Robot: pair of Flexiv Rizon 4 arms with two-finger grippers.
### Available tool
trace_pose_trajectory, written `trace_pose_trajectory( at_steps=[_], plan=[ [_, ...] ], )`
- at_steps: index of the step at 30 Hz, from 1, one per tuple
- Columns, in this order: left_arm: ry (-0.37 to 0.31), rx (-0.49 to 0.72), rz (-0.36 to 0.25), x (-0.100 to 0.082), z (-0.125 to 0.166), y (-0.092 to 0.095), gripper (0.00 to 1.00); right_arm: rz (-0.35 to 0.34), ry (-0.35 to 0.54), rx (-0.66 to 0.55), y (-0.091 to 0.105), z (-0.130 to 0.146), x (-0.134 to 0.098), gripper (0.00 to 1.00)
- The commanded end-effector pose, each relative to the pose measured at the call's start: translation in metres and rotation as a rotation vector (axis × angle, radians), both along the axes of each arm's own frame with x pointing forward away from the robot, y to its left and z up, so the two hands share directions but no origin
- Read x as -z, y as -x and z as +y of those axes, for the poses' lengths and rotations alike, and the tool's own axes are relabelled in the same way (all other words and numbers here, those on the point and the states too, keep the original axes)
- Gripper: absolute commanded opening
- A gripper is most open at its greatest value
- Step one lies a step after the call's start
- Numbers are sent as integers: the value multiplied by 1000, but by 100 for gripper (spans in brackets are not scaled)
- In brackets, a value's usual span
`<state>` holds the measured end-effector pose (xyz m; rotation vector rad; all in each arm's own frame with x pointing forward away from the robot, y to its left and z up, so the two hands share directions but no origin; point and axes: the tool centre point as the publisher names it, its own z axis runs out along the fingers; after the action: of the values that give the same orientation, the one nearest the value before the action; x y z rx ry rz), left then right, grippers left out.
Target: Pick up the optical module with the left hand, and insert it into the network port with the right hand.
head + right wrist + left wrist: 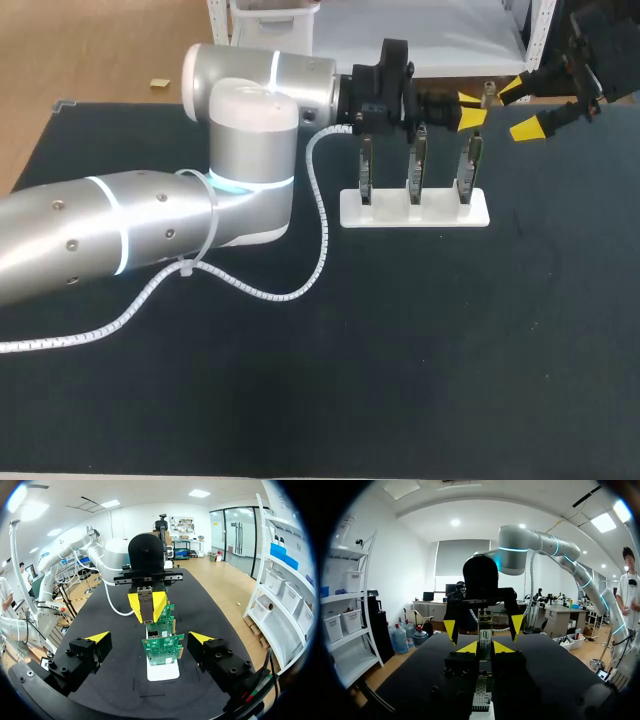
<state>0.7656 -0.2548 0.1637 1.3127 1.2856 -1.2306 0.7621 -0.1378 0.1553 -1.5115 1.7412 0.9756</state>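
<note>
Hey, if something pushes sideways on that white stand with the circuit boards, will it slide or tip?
Probably slides easily: the white stand looks like a light slab lying loose on the dark table, no clamp visible. Tipping seems plausible too, since its three circuit boards stand tall and upright over a narrow base.

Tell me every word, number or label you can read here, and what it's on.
Label on the silver optical module, held by the left gripper: print too small to read.
Green circuit boards on the white stand: markings too blurred to read.
No other text shows on the table.
</note>
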Motion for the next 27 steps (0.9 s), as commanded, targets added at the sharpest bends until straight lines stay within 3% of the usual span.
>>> trace_pose_trajectory(
  at_steps=[1,13,19,27],
  plan=[
    [-1,-11,-1,0,1,3,0,-2,0,1,1,0,0,100],
    [-15,-21,7,1,2,4,0,-6,1,7,0,-1,-1,100],
    [-15,-21,7,1,2,4,0,-75,-4,50,-9,-8,-23,100],
    [-15,-21,7,1,2,4,0,-85,-36,23,-12,0,-46,100]
  ],
)
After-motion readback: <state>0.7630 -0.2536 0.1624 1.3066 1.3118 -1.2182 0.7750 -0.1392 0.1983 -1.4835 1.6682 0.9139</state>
